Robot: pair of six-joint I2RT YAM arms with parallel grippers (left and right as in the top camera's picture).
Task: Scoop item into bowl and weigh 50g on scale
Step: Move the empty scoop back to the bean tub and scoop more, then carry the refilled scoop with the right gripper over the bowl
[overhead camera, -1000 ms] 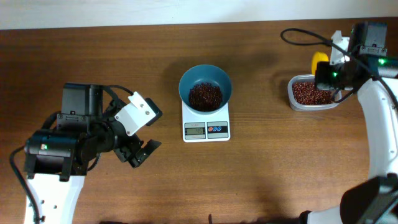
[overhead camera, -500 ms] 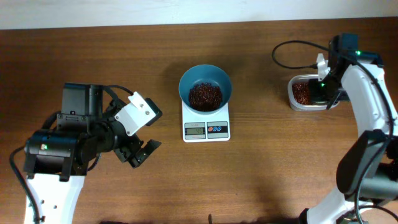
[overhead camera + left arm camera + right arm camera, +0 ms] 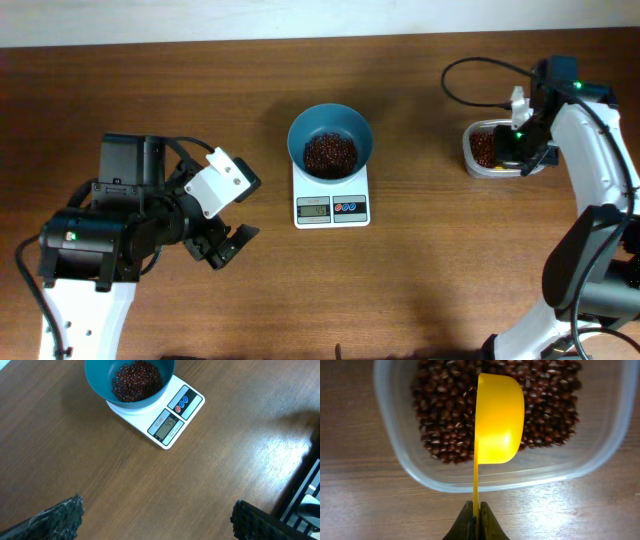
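While my right tool (image 3: 476, 510) clamps the yellow plastic scoop (image 3: 498, 420) over the clear rectangular plastic tub (image 3: 387, 435) of dark red-brown beans (image 3: 440, 415), my left tool (image 3: 155, 522) stands wide open, empty.

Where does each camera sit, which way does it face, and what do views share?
Overhead: above the table, straight down; left gripper, right gripper, bowl on scale, tub.
Left wrist: on left gripper, angled down at bowl and scale; open fingertips at bottom corners.
Right wrist: on right gripper, down into tub of beans; shut fingers pinch scoop handle.
Shared: overhead and left wrist show bowl and scale.
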